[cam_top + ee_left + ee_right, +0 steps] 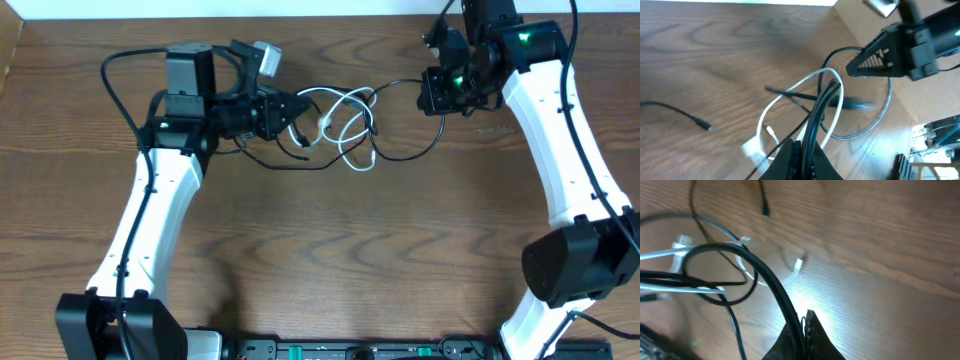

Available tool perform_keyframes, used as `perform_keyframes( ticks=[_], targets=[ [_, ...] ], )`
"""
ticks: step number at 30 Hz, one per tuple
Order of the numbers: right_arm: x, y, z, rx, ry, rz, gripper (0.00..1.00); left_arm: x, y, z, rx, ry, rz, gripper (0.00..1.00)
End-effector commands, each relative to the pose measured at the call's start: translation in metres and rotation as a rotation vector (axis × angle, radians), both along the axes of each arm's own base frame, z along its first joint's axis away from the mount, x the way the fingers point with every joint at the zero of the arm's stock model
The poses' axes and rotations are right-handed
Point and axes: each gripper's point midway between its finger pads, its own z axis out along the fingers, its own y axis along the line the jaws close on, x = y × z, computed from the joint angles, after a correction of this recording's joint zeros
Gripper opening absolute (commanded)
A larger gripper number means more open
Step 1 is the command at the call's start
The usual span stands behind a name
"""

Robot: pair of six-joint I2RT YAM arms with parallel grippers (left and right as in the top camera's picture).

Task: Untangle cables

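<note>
Overhead view: left gripper [293,118] and right gripper [428,92] sit at opp. sides of the tangle, on the far half of the table [330,260]. Both jaw sets are closed on the black cable [771,282], at separate pts. White cable [790,87] loops lie between them, interlaced w/ the black. Probable reason for the 2-pt hold: spread the black cable so the white loops can drop clear.

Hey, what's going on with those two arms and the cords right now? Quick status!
Left gripper shut, right gripper shut, each pinching the black cable. White cable loops through it between them. Tangle not yet undone.
</note>
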Motion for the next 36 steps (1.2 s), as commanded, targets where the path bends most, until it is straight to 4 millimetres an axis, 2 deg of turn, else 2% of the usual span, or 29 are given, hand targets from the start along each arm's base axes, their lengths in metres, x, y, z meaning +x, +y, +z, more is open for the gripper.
perform_keyframes(
  ticks=[1,7,12,15,19,23,29,30,32,33,34,36],
  targets=[
    [0.004,-0.015,-0.024,-0.034,0.027,-0.015,0.01,-0.004,0.007,0.022,-0.038,-0.03,-0.009,0.07],
    [-0.003,-0.008,-0.04,-0.005,0.052,0.031,0.01,-0.005,0.007,0.021,-0.038,-0.023,-0.008,0.07],
    [-0.01,0.014,-0.033,0.1,0.05,0.123,0.01,-0.005,0.007,0.02,-0.038,-0.021,-0.009,0.07],
    [-0.016,0.026,-0.033,0.096,0.05,0.16,0.01,-0.006,0.007,0.018,-0.037,-0.008,-0.008,0.07],
    [-0.014,0.02,-0.04,0.015,0.053,0.123,0.01,-0.007,0.007,0.017,-0.035,-0.005,-0.01,0.07],
    [-0.007,0.004,-0.045,-0.056,0.065,0.01,0.11,-0.007,0.007,0.017,-0.035,-0.005,-0.01,0.07],
    [-0.008,0.009,-0.045,-0.055,0.056,0.028,0.11,-0.007,0.006,0.017,-0.035,-0.005,-0.01,0.07],
    [-0.008,0.009,-0.045,-0.056,0.057,0.03,0.31,-0.007,0.006,0.017,-0.035,-0.005,-0.012,0.07],
    [-0.008,0.008,-0.045,-0.065,0.054,0.027,0.55,-0.007,0.006,0.017,-0.036,-0.005,-0.012,0.07],
    [-0.007,0.004,-0.046,-0.082,0.053,0.018,0.63,-0.007,0.006,0.017,-0.036,-0.005,-0.012,0.07],
    [-0.006,-0.001,-0.047,-0.103,0.057,-0.004,0.64,-0.007,0.006,0.018,-0.036,-0.007,-0.012,0.07],
    [-0.003,-0.023,-0.052,-0.2,0.072,-0.132,0.64,-0.005,0.005,0.02,-0.043,-0.013,-0.007,0.07]
  ],
)
